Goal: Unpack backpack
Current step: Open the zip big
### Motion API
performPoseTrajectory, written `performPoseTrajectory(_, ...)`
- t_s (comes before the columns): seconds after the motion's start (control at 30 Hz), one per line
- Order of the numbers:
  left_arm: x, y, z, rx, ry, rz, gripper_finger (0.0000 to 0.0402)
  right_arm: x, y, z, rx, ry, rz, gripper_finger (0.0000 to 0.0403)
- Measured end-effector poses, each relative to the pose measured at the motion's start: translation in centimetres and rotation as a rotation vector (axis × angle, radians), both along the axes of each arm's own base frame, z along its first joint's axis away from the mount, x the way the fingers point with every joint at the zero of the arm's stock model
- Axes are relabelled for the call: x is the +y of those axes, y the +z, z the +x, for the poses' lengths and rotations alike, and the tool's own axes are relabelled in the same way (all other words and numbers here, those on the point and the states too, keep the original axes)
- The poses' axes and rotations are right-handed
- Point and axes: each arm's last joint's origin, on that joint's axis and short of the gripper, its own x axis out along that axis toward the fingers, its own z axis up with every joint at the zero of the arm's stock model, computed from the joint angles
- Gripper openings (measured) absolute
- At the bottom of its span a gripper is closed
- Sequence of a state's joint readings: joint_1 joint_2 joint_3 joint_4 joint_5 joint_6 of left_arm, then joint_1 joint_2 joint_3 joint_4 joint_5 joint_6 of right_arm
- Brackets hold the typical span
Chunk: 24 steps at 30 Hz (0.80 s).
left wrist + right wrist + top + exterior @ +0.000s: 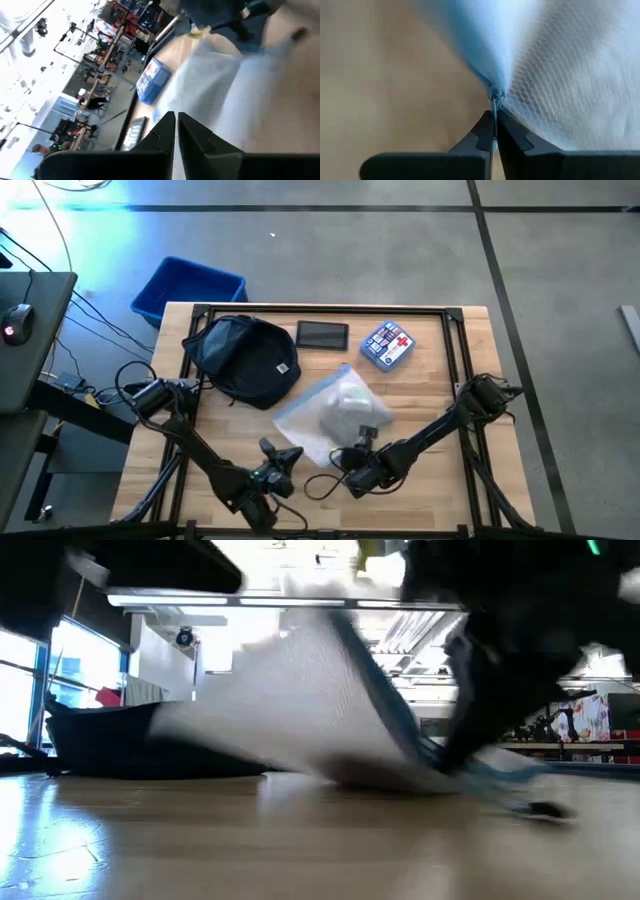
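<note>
The dark navy backpack [245,358] lies flat on the table's far left part, showing as a low dark shape [110,740] in the low view. A translucent white mesh bag with blue trim [335,412] [320,700] lies mid-table, with my right gripper [358,448] [494,116] shut on its near edge. My left gripper [283,458] [176,117] hovers shut just left of the bag's near end, touching nothing. My right gripper pinches the mesh bag's blue-trimmed edge [495,97] between its two fingertips, where the fabric bunches to a point. The fingers come from the table's near right side. The mesh fans out taut from the pinch, and the bag's underside [385,778] rests on the table.
A dark tablet [322,335] and a small blue pouch with a red cross [387,345] [152,80] lie near the far edge. My right arm's black cable [325,483] loops above the table between the grippers. A bright-blue bin [188,288] sits on the floor beyond the far left corner.
</note>
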<state>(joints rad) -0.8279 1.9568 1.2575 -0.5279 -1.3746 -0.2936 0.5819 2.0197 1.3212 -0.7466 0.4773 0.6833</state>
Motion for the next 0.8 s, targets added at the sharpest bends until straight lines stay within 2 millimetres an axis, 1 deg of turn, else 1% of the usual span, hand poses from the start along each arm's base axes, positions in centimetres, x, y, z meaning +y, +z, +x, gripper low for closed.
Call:
performPoseTrajectory(0.17,0.6,-0.6,-1.7,0.022,0.022,-0.048,0.0,-1.5,0.1,-2.2,0.162,-0.132,-0.15,0.0)
performPoseTrajectory(0.23,0.9,-0.7,-2.1,0.028,0.041,-0.1,0.0,-1.9,0.3,-2.8,0.178,-0.181,-0.212,0.0)
performPoseTrajectory(0.3,1.0,-0.8,-2.2,0.024,0.061,-0.168,0.0,-1.8,0.4,-2.9,0.155,-0.181,-0.234,0.0)
performPoseTrajectory(0.43,1.2,-0.9,-1.0,-0.028,0.088,-0.265,0.0,-0.5,0.2,-1.7,0.055,-0.062,-0.172,0.0)
performPoseTrajectory(0.5,1.2,-0.9,0.0,-0.001,0.076,-0.301,0.0,0.3,0.2,-0.9,-0.008,0.009,-0.127,0.0)
performPoseTrajectory(0.57,1.0,-0.9,1.0,0.084,0.017,-0.32,0.0004,0.9,0.3,-0.2,-0.057,0.071,-0.089,0.0)
performPoseTrajectory(0.63,0.4,-0.9,2.0,0.149,-0.077,-0.343,0.0016,1.4,0.6,0.5,-0.102,0.108,-0.059,0.0)
performPoseTrajectory(0.7,-0.2,-0.8,2.9,0.183,-0.176,-0.36,0.0035,1.8,0.9,1.0,-0.151,0.131,-0.034,0.0)
performPoseTrajectory(0.8,-0.8,-0.7,4.0,0.198,-0.3,-0.368,0.0075,2.1,1.1,1.4,-0.185,0.162,0.001,0.0)
